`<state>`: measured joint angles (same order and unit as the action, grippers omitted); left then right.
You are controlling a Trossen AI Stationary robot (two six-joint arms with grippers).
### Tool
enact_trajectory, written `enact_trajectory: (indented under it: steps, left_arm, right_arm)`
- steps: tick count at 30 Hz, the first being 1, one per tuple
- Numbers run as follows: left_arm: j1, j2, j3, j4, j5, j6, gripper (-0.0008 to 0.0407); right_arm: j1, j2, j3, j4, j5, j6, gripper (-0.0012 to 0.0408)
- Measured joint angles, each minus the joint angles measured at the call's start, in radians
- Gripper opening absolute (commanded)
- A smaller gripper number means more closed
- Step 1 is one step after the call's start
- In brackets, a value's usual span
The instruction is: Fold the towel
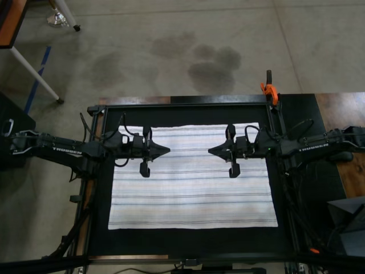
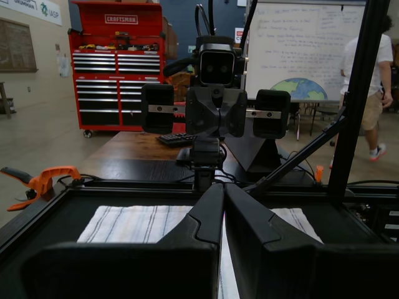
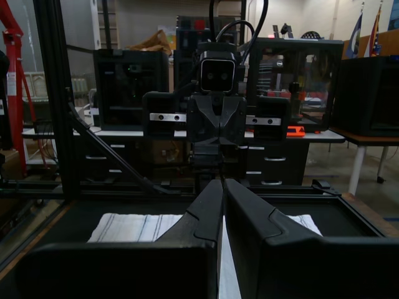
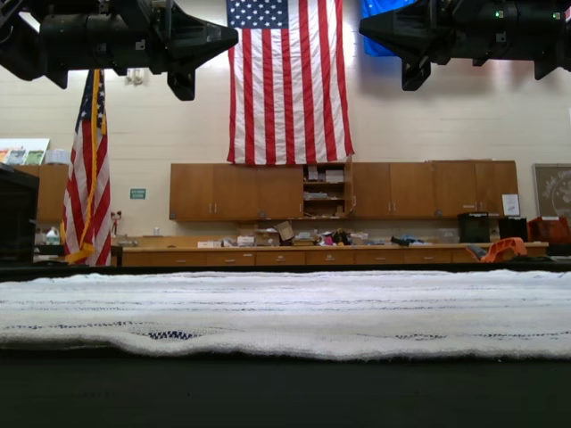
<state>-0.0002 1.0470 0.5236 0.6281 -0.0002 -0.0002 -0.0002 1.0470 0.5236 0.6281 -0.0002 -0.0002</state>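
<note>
The towel (image 1: 194, 188) is a white cloth with thin dark and pale-blue stripes. It lies flat and spread over the black work surface (image 1: 285, 240). My left gripper (image 1: 166, 150) hovers over the towel's far-left part in the top view, shut and empty. My right gripper (image 1: 212, 151) faces it from the top view's right, also shut and empty. A small gap separates the two tips. In the left wrist view the left gripper's (image 2: 222, 187) fingers meet above the towel (image 2: 131, 224). The right wrist view shows the same for the right gripper (image 3: 222, 184) over the towel (image 3: 131, 227). The exterior view shows the towel (image 4: 285, 312) flat, both arms high above it.
An orange clamp (image 1: 269, 90) grips the frame's far-right corner in the top view, also seen as the clamp (image 2: 40, 184). Black frame rails (image 1: 188, 104) surround the surface. A person (image 2: 374, 81) walks in the background, near a whiteboard.
</note>
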Motion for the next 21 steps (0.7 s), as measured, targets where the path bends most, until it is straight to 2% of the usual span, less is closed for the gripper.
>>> enact_trajectory:
  steps: [2, 5, 21]
  left_arm:
    - [0.0, 0.0, 0.0, -0.002, 0.0, 0.0, 0.0]
    - [0.0, 0.002, 0.0, -0.008, 0.0, 0.0, 0.0]
    - [0.0, 0.002, 0.0, -0.027, 0.0, 0.0, 0.0]
  right_arm:
    - [0.0, 0.002, 0.021, -0.056, 0.0, 0.0, 0.0]
    - [0.0, 0.005, 0.034, -0.076, 0.0, 0.0, 0.0]
    - [0.0, 0.005, 0.033, -0.083, 0.0, 0.0, 0.0]
